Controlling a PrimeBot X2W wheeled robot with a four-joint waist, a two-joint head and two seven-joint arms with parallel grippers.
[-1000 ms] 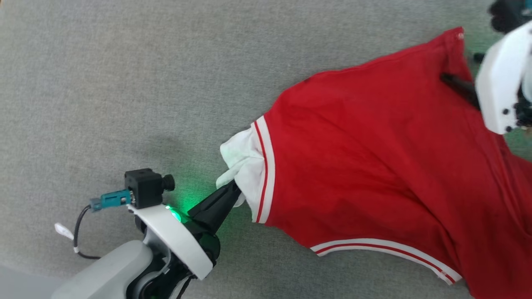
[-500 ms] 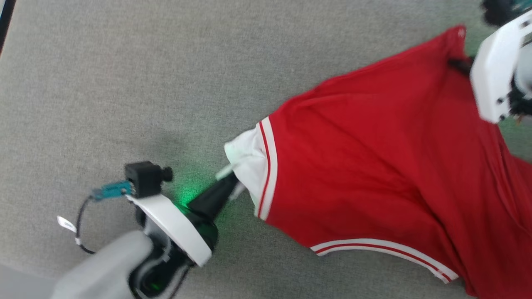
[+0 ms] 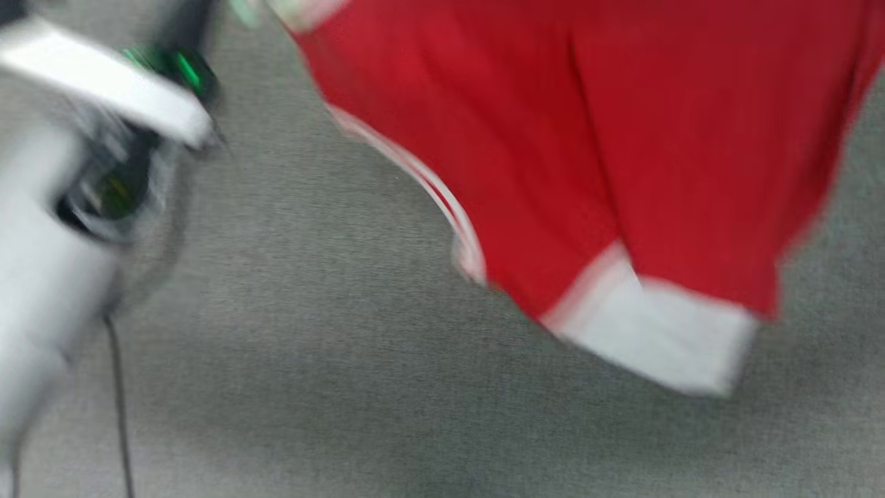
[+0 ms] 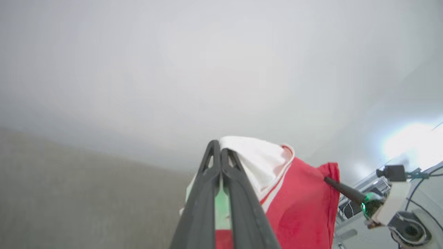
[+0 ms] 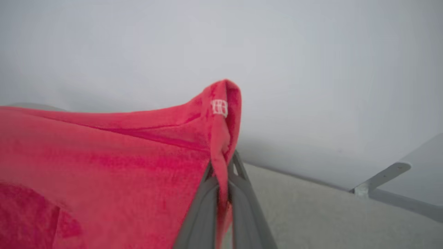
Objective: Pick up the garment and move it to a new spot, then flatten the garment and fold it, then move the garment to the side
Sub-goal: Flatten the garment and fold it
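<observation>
The red garment hangs stretched above the grey surface, with a white end panel dangling lowest and a red-and-white stripe band along its edge. The head view is blurred. My left gripper is shut on the garment's other white end panel, raised in front of a pale wall. My right gripper is shut on a folded red corner of the garment that bears a small white label. In the left wrist view the right gripper pinches the far red corner.
Grey carpet-like surface lies below the hanging cloth. My left arm's pale wrist and its cable are at the left. A grey ledge with a bracket shows at the right in the right wrist view.
The right gripper has shut on the red corner. Both arms have raised the garment off the surface, so it now hangs. The head camera has shifted and the picture is blurred.
</observation>
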